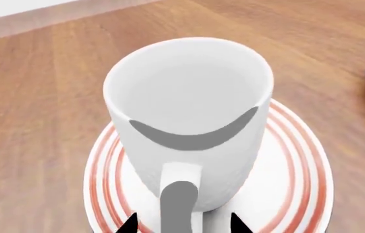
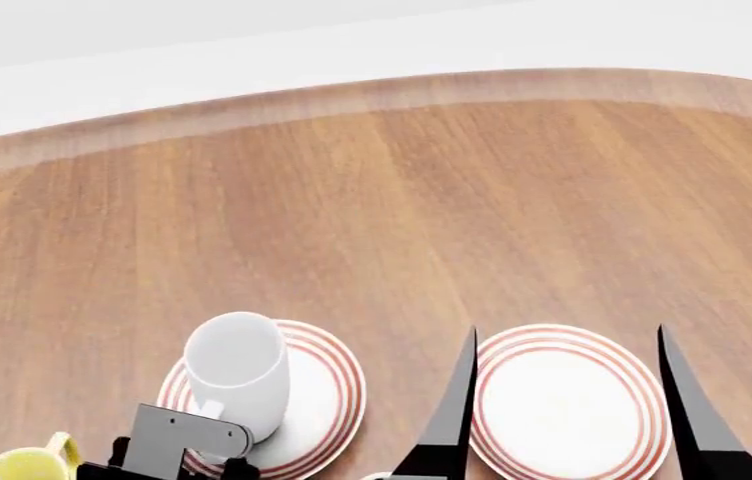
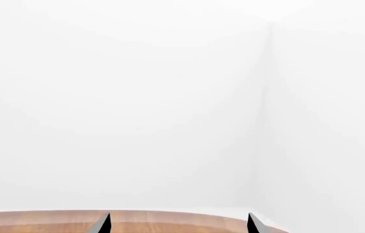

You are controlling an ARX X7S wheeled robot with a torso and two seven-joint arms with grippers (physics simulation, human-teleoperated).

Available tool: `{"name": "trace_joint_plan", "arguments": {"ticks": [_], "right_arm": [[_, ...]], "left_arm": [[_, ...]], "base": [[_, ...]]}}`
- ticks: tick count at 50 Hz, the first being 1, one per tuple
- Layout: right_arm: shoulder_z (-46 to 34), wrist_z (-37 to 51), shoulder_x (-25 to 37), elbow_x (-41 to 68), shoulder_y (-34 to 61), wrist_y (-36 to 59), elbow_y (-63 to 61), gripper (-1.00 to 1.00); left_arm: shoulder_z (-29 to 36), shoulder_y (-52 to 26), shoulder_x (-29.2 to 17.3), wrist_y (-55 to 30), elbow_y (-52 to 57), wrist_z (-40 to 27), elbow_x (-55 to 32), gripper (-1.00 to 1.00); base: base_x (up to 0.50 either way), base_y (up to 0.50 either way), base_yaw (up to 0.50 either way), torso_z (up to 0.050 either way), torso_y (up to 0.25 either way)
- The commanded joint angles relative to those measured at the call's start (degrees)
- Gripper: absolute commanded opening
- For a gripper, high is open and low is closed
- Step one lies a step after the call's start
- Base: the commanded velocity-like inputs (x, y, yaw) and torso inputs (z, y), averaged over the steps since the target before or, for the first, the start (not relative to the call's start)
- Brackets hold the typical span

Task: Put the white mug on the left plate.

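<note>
Mug [image 1: 189, 121] is sitting on the left plate [image 1: 299, 165], handle between your left gripper [image 1: 182, 224] jaws, which are looking released. Back straight out; you're risking snagging the handle and tipping it. Right gripper [image 3: 178, 224] is idling open, well clear.

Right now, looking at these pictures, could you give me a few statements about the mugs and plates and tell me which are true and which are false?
1. The white mug stands upright on the left plate. True.
2. The right plate has a mug on it. False: nothing sits on it.
3. The left gripper has its fingers spread on either side of the white mug's handle. True.
4. The right gripper is shut on a mug. False: it is open and holds nothing.
5. The white mug is full of coffee. False: its inside looks empty.
6. A yellow mug shows at the table's near left edge. True.
</note>
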Motion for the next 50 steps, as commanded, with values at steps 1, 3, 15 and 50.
{"name": "trace_joint_plan", "arguments": {"ticks": [1,3,15,50], "right_arm": [[0.1,0.0,0.0,0.1,-0.1,0.1,0.0,1.0],[0.1,0.0,0.0,0.2,-0.1,0.1,0.0,1.0],[0.3,0.0,0.0,0.5,0.0,0.1,0.0,1.0],[-1.3,0.0,0.0,-0.5,0.4,0.6,0.0,1.0]], "left_arm": [[1.0,0.3,-0.6,-1.6,1.6,-0.4,-1.3,1.0],[1.2,0.2,-0.6,-1.8,1.8,-0.5,-1.4,1.0],[2.3,3.0,-2.4,-5.6,9.7,-2.0,-2.4,1.0],[-3.6,18.7,-20.2,-38.6,87.8,-18.3,-17.4,1.0]], "base": [[0.0,0.0,0.0,0.0,0.0],[0.0,0.0,0.0,0.0,0.0],[0.0,0.0,0.0,0.0,0.0],[0.0,0.0,0.0,0.0,0.0]]}}
